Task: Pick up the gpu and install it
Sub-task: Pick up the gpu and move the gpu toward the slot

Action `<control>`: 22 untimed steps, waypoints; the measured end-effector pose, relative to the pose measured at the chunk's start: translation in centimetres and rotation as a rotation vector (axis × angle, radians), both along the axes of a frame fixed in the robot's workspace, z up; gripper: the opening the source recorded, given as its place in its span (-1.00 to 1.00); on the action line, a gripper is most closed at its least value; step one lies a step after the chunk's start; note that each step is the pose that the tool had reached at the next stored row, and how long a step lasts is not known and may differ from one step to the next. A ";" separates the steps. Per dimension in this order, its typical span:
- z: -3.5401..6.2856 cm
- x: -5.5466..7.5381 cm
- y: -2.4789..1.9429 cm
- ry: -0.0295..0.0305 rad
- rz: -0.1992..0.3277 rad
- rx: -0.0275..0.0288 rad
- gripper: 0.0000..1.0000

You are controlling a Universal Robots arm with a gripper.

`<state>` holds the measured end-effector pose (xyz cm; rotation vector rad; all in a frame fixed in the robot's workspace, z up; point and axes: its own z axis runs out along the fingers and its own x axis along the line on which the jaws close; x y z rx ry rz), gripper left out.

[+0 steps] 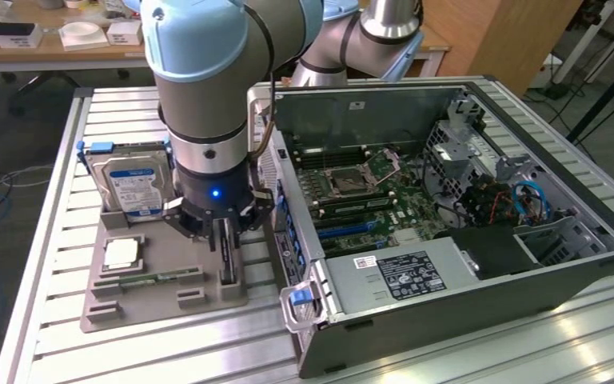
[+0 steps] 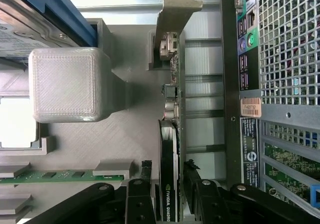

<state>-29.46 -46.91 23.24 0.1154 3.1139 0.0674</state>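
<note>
Exterior view: hangs with gripper [image 1: 225,240] over the gpu [image 1: 227,262], on edge in the grey holder [image 1: 115,308] beside the computer case [image 1: 446,312]. Wrist view: straddles it with fingers [image 2: 146,170] parted, gripping nothing; risks an off-centre pinch, tilting it in its slot.

Thin black gpu circuit card [image 2: 169,184]: matt board, semi-gloss black shroud, bare silver sheet-metal bracket [image 2: 175,4]. Grey plastic holder tray [image 2: 125,134]: matt, fine printed ridges; its pale block [image 2: 62,84] is cross-hatched and rough. Black fingers [image 2: 205,199]: matt, smooth; plastic or metal, can't tell. Silver ribbed metal surface [image 1: 125,108]: satin sheen. Dark grey computer case [image 2: 290,39]: painted sheet metal, perforated grille. Silver hard drive [image 1: 131,184]: metal body, glossy paper label.
</note>
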 end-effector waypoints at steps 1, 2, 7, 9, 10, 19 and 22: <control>0.00 0.0 0.00 0.0001 0.000 0.0000 -0.22; 0.01 0.0 0.00 0.0001 0.000 -0.0001 -0.22; 0.00 0.0 0.17 0.0002 0.000 -0.0001 -0.22; 0.00 0.0 0.24 0.0002 0.000 -0.0002 -0.22; 0.00 0.0 0.33 0.0001 0.000 -0.0002 -0.22; -0.01 0.0 0.38 0.0002 0.000 -0.0002 -0.39; -0.01 0.0 0.38 0.0002 0.000 -0.0002 -0.39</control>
